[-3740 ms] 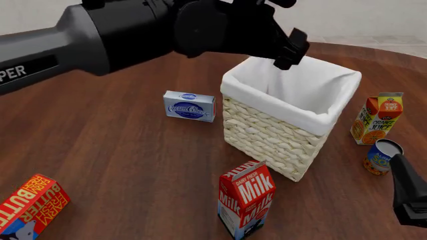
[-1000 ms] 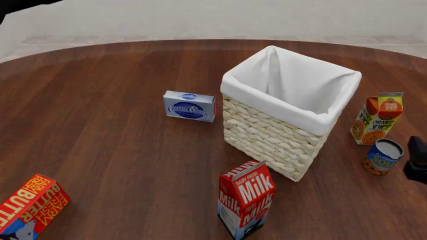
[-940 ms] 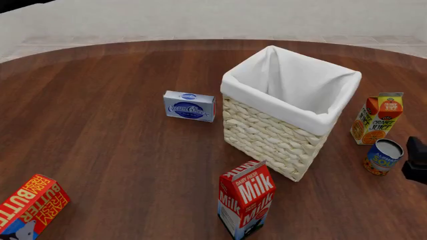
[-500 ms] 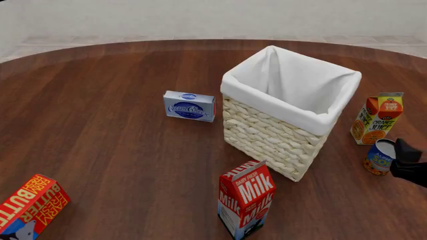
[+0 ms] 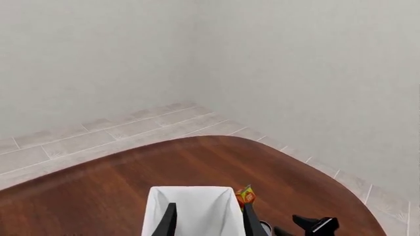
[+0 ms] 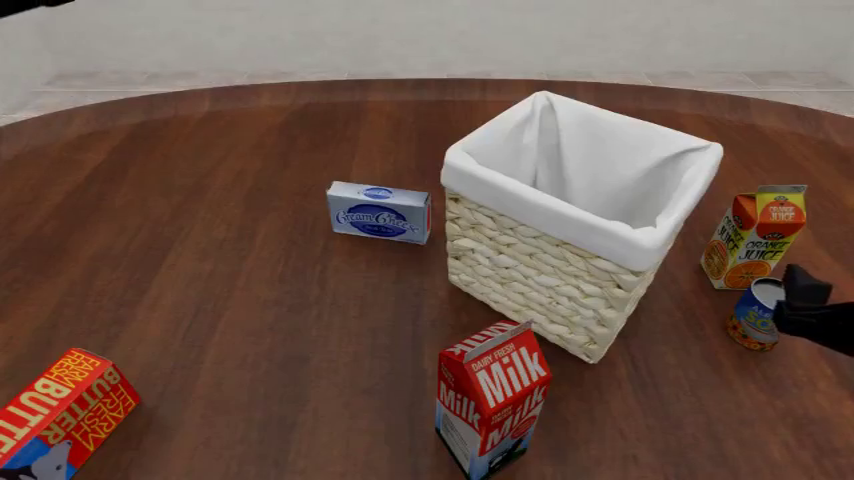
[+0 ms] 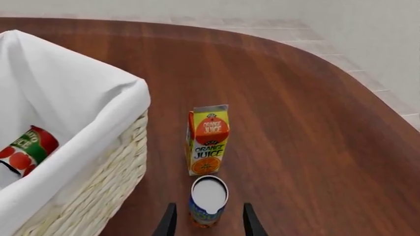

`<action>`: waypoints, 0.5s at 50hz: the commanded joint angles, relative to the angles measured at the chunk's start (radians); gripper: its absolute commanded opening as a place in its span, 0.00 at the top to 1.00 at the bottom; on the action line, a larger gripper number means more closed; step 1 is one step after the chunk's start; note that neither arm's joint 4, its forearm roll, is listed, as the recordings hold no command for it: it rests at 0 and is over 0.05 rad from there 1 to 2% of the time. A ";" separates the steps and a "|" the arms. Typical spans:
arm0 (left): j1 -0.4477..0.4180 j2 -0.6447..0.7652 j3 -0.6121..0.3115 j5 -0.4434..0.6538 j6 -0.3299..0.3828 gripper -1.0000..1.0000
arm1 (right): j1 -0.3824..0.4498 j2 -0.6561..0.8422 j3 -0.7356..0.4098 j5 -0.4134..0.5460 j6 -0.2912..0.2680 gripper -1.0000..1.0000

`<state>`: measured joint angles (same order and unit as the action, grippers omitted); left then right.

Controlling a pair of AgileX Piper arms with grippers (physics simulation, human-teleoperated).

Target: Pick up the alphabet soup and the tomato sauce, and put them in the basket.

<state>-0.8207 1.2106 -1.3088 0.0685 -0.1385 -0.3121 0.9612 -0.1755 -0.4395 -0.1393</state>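
Note:
The alphabet soup [image 7: 208, 200], a short can with a blue and orange label, stands upright on the table beside the basket [image 7: 125, 98]. My right gripper [image 7: 208, 210] is open, its fingers just short of the can and neither touching it. From the front, that gripper [image 6: 809, 312] covers the right side of the alphabet soup [image 6: 750, 318]. The tomato sauce [image 7: 26, 147] lies on its side inside the basket. My left gripper [image 5: 211, 219] hangs open and empty, high above the basket [image 5: 190, 209].
An orange juice carton [image 6: 755, 238] stands just behind the soup can. In front of the basket [image 6: 587, 215] is a milk carton [image 6: 494, 400]. A cream cheese box [image 6: 379, 212] lies to its left, and a butter box [image 6: 60, 408] sits at the near left corner.
My right gripper has slid left towards the soup can and now hides its right side. The left arm, over the basket 3.7 s ago, has almost left the front view.

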 commanded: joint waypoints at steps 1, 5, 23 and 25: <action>-0.003 0.001 0.008 -0.006 -0.005 0.00 | -0.006 0.071 -0.009 -0.053 -0.005 0.00; 0.000 0.002 0.009 -0.008 -0.007 0.00 | -0.009 0.094 -0.007 -0.073 -0.010 0.00; -0.001 0.003 0.017 -0.016 -0.013 0.00 | -0.013 0.205 -0.008 -0.161 -0.018 0.00; 0.000 0.003 0.018 -0.017 -0.013 0.00 | -0.012 0.227 -0.010 -0.174 -0.020 0.00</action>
<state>-0.8216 1.2127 -1.2952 0.0562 -0.1488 -0.3232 1.1198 -0.1829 -0.5637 -0.1550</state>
